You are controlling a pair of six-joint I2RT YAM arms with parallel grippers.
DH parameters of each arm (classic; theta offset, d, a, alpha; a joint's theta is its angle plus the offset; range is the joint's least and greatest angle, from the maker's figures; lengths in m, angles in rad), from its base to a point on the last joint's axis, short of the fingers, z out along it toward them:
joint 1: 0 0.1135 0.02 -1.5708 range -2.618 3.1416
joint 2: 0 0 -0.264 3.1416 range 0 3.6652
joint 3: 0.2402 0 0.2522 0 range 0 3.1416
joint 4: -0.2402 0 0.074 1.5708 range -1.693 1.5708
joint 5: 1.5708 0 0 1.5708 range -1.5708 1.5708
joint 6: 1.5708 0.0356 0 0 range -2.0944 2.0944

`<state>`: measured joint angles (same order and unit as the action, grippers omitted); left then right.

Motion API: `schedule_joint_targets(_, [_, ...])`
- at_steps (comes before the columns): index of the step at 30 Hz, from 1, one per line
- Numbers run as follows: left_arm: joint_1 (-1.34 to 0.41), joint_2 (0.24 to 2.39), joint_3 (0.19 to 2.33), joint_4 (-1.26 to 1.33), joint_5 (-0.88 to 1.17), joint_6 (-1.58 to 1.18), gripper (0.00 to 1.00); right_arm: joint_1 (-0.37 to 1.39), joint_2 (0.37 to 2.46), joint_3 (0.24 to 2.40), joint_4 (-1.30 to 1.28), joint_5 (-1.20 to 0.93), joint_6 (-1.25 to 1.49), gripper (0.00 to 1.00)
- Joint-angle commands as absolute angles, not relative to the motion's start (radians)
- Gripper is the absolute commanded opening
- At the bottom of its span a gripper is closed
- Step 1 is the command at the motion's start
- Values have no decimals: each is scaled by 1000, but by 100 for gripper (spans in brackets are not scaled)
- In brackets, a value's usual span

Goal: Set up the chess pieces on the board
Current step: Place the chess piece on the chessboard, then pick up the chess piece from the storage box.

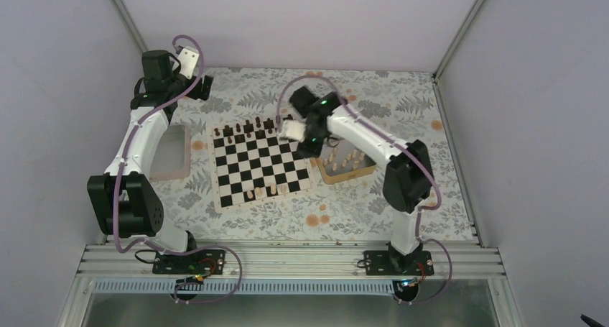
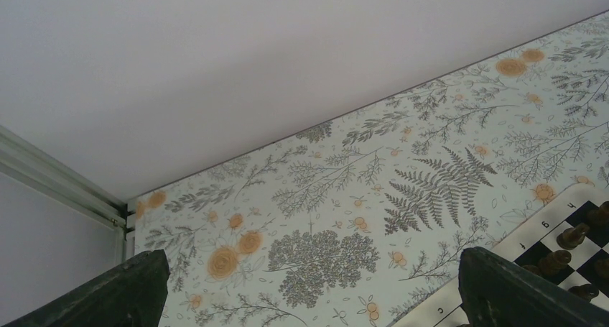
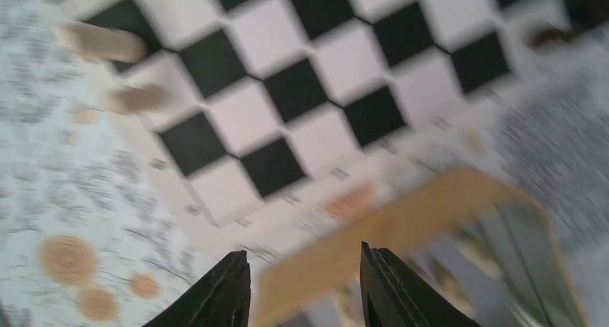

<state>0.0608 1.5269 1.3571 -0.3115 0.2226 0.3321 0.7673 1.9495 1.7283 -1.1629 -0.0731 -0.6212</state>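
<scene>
Hovering right claw [image 3: 303, 254] over gold tray [image 3: 431, 206] rim, board [image 3: 287, 90] beside

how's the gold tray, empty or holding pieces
Holding pieces: top view shows several light tan chess pieces inside the gold tray.

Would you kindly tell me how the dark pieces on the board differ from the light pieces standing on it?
Colour: the dark pieces are dark brown, while the light pieces are pale tan.
Place: the dark pieces line the far edge of the board, and the light pieces sit along its near edge.
Number: the dark pieces are many, whereas the light pieces on the board are only a few.
Both groups occupy the board's outer rows.
</scene>
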Motion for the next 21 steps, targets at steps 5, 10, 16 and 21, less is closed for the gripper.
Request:
schedule_joint_targets(5, [63,1514,1354,-294,239,328,100,441,1955,1698,-1082,22,-684,41])
schedule_joint_targets(10, [63,1516,1351,-290,227,328,100,394,2011,1682,-1000,28,-688,43])
schedule_joint_targets(16, [63,1517,1352,-289,224,329,100,381,2101,1705,-975,-2,-690,42])
schedule_joint_targets(21, [63,1515,1349,-289,221,331,100,380,2138,1714,-974,-12,-693,42])
